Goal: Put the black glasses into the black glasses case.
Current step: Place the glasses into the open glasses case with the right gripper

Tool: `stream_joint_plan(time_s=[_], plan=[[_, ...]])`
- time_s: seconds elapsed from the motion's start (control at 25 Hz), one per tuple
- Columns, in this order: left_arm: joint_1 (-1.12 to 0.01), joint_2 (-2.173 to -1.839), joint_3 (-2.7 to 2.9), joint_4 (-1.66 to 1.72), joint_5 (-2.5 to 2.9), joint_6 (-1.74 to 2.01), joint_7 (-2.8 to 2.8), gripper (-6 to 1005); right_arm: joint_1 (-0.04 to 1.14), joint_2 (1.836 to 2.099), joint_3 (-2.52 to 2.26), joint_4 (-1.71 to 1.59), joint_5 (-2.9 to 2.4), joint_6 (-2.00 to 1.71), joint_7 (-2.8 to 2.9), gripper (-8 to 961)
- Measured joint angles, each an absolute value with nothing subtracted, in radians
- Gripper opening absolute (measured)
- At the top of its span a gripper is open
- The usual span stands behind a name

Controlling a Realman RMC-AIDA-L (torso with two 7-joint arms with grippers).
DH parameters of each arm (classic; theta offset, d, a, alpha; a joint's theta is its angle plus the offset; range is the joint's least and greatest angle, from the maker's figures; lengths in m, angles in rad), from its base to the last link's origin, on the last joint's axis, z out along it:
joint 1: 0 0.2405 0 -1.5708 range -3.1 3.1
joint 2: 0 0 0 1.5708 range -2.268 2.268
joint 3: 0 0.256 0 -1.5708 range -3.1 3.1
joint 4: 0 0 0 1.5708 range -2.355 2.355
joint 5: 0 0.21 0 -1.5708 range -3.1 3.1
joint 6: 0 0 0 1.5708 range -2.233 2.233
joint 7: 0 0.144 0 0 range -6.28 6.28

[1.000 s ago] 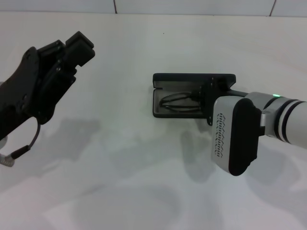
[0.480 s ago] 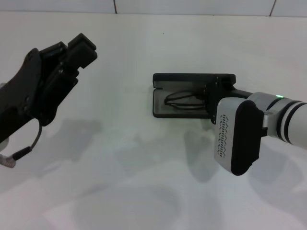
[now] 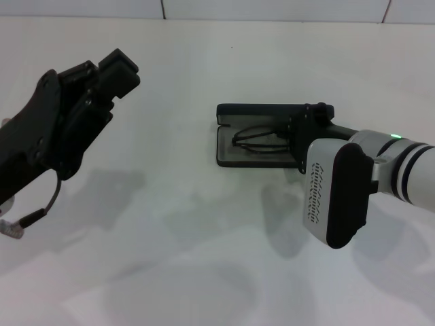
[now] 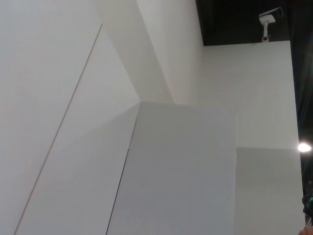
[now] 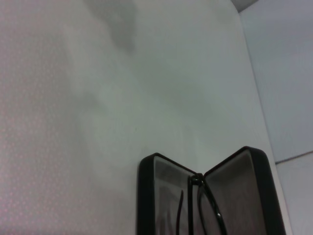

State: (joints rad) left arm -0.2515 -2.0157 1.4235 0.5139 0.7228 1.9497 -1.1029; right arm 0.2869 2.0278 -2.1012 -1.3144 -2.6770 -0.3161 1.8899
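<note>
Holding black glasses with right tool [image 3: 299, 139] inside black glasses case [image 3: 234, 155].

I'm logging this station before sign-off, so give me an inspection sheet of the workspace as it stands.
Surface: white table, bare around the case.
Job's things: black glasses case lies open; black glasses lie inside it, folded.
Clutter: nothing seen.
Grippers: right gripper sits at the case's right end, holding the glasses; left gripper is raised at the left, away from the case.
Cables: thin black cable loops under the left arm.
Surroundings: white wall panels behind the table.
</note>
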Motion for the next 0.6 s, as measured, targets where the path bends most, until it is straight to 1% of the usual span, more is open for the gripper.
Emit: stream_joint_plan(time_s=[0.6], plan=[[-0.252,-2.016,1.424,0.514,0.722,1.95,-1.103,113,0.287,2.028,-2.111,-1.311,-2.677,-0.316,1.886,132]])
